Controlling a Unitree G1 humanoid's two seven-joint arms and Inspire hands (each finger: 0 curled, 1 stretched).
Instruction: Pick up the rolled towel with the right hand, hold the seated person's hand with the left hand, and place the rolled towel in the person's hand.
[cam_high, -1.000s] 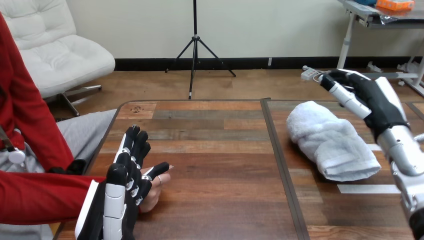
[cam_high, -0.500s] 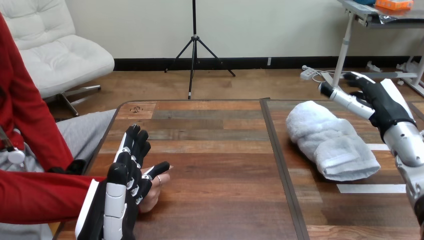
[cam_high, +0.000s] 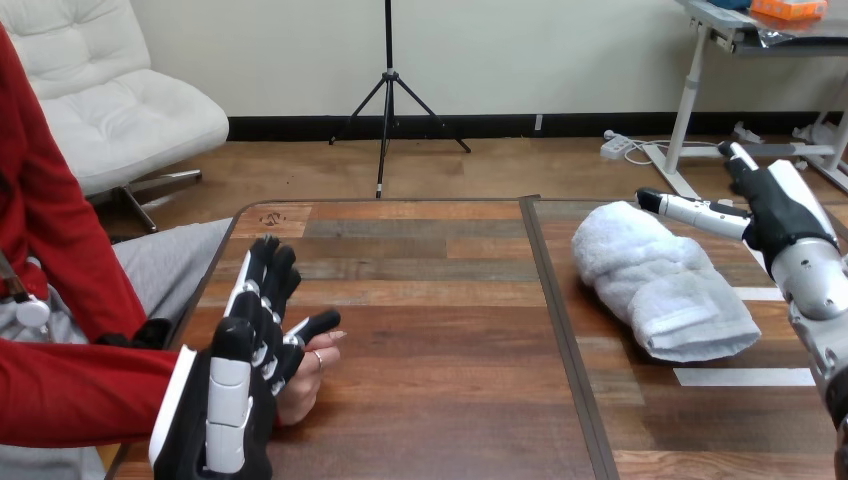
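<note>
The rolled white towel (cam_high: 660, 280) lies on the right half of the wooden table (cam_high: 430, 330), pointing from far left to near right. My right hand (cam_high: 780, 215) hovers open just beyond the towel's far right side. Its thumb points left over the towel's far end and its fingers stand straight, touching nothing. At the near left, my left hand (cam_high: 235, 390) is open with straight, slightly spread fingers, lying over the person's hand (cam_high: 310, 375). That hand is over the tabletop, and its fingertips show to the right of my palm. I see no finger curled round it.
A dark seam (cam_high: 560, 330) runs front to back between the two table halves. A white tape strip (cam_high: 745, 377) lies on the table in front of the towel. The person's red sleeve (cam_high: 80, 395) comes in from the left edge.
My right hand has drawn back to the right, off the towel's far end, with its fingers straightening. My left hand's fingers have spread and stretched slightly. The towel has not moved.
</note>
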